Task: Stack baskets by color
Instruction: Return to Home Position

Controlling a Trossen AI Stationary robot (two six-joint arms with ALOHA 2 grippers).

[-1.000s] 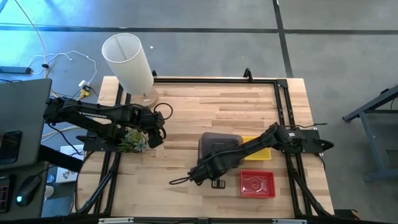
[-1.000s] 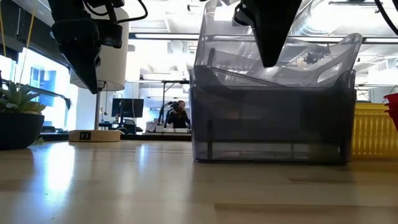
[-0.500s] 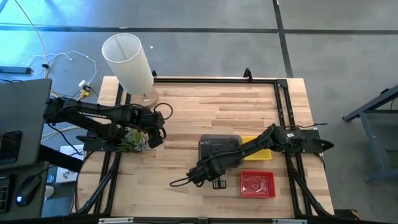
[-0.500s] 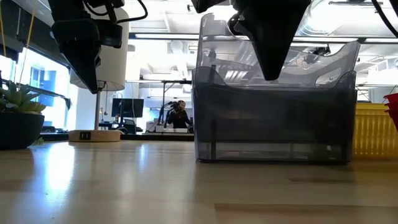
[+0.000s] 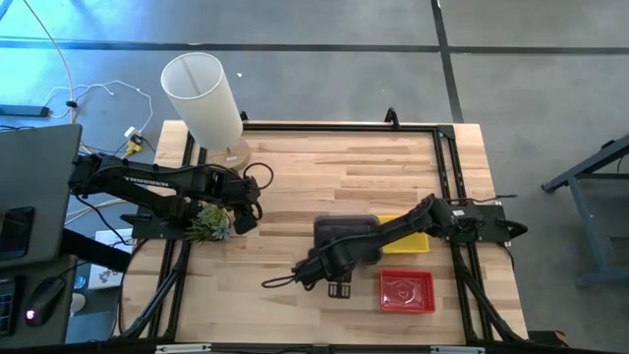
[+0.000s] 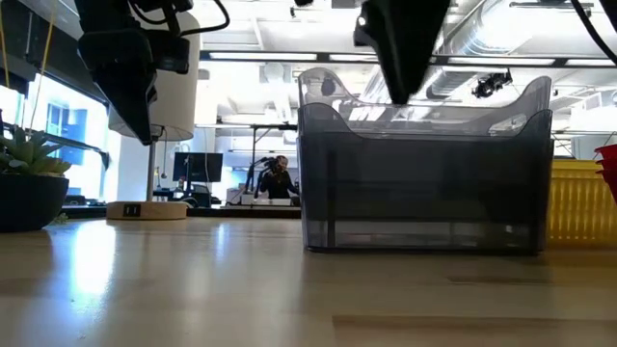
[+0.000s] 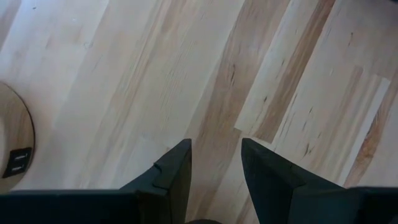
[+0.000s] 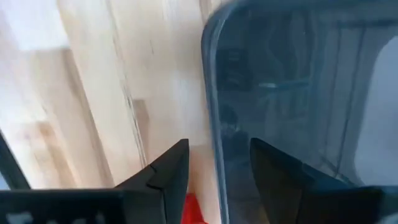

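Note:
A stack of smoky grey baskets [image 5: 346,234] [image 6: 424,173] stands nested and level on the table, right of centre. My right gripper [image 5: 322,258] [image 8: 217,149] hangs open above the stack's near-left end. Its fingers point down and stand on either side of the top basket's rim [image 8: 212,112], apart from it. A yellow basket [image 5: 411,238] [image 6: 580,198] sits just right of the grey stack, partly under my right arm. A red basket [image 5: 406,290] rests near the front edge. My left gripper [image 5: 246,211] [image 7: 216,155] stands open over bare wood at the left.
A tall white lamp shade [image 5: 201,98] stands on its round base [image 6: 147,209] at the far left. A potted plant [image 5: 206,224] [image 6: 29,183] sits beside my left gripper. Bare wood lies between the plant and the grey stack and along the far side.
My right gripper has opened and let go of the top grey basket. That basket sat tilted in the stack with one end raised. It has dropped down and now lies level, nested in the baskets below.

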